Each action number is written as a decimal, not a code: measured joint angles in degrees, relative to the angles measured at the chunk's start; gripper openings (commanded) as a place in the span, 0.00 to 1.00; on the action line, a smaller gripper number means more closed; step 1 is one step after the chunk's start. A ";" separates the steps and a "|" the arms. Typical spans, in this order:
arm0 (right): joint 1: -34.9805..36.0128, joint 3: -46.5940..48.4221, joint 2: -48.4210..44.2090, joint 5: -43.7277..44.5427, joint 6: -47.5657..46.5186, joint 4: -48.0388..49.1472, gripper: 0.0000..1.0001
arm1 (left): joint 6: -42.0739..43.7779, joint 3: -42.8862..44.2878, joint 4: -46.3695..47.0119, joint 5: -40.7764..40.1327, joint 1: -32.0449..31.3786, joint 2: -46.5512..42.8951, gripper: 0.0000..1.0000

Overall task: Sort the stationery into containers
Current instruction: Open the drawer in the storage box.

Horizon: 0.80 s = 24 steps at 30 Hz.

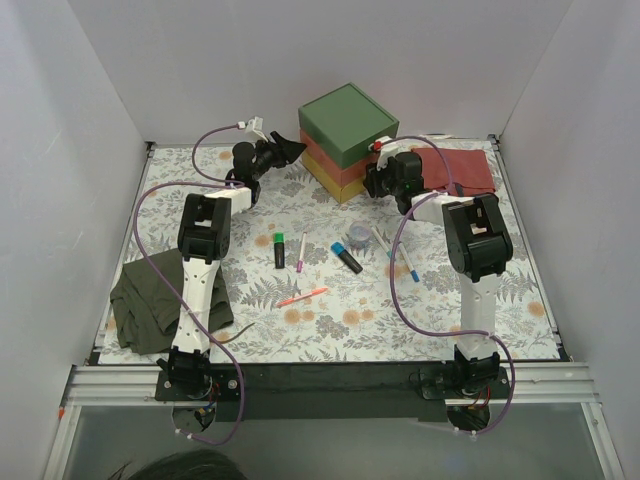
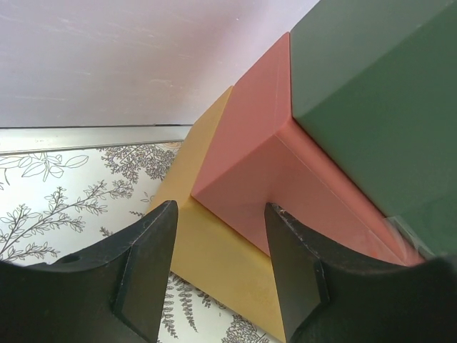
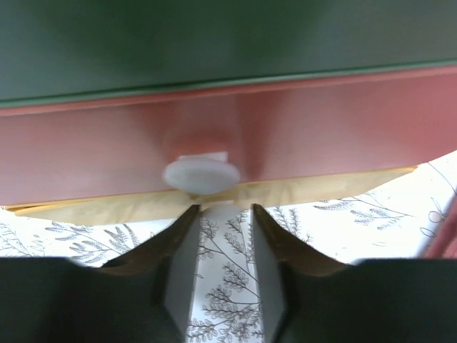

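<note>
The containers are a cube box [image 1: 348, 140] at the back, with green, salmon and yellow layers. My left gripper [image 1: 290, 150] is open at the box's left corner. In the left wrist view the yellow layer [image 2: 214, 250] shows between its fingers, apart from them. My right gripper [image 1: 375, 180] is at the box's front right. Its jaws stand narrowly open, tips at the yellow layer's front edge [image 3: 321, 187], just under the salmon drawer's white knob [image 3: 201, 174]. On the mat lie a green-capped marker [image 1: 279, 249], a pink pen [image 1: 301, 252], a blue-capped marker [image 1: 346, 257], a tape roll [image 1: 357, 237], white pens [image 1: 383, 243] and an orange-red pen [image 1: 303, 296].
A folded red cloth [image 1: 462, 170] lies right of the box, behind the right arm. An olive-green cloth [image 1: 150, 300] lies at the front left beside the left arm. White walls enclose the mat on three sides. Purple cables loop over both arms.
</note>
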 measured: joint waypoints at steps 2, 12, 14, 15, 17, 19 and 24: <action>0.11 0.33 0.13 -0.24 0.11 -0.39 0.31 | 0.02 0.00 0.22 0.00 0.02 0.00 0.52; 0.33 -2.43 -0.46 -0.13 -0.66 -1.53 0.18 | 0.09 -0.48 0.74 0.04 0.13 0.00 0.53; 0.33 -4.48 -1.22 -0.22 -0.98 -2.54 0.35 | 0.13 -0.57 0.68 0.17 0.17 0.00 0.56; 0.28 -5.20 -1.51 -0.28 -1.09 -2.84 0.46 | 0.22 -0.59 0.70 0.22 0.17 0.00 0.56; 0.28 -5.75 -1.66 -0.28 -1.07 -3.30 0.63 | 0.28 -0.61 1.05 0.26 0.17 0.00 0.57; 0.28 -5.99 -1.84 0.02 -1.11 -3.41 0.67 | 0.31 -0.96 1.49 0.28 0.20 0.00 0.57; 0.24 -8.76 -3.69 -0.33 -1.01 -0.35 0.64 | 0.31 -2.60 1.84 0.20 0.22 0.00 0.57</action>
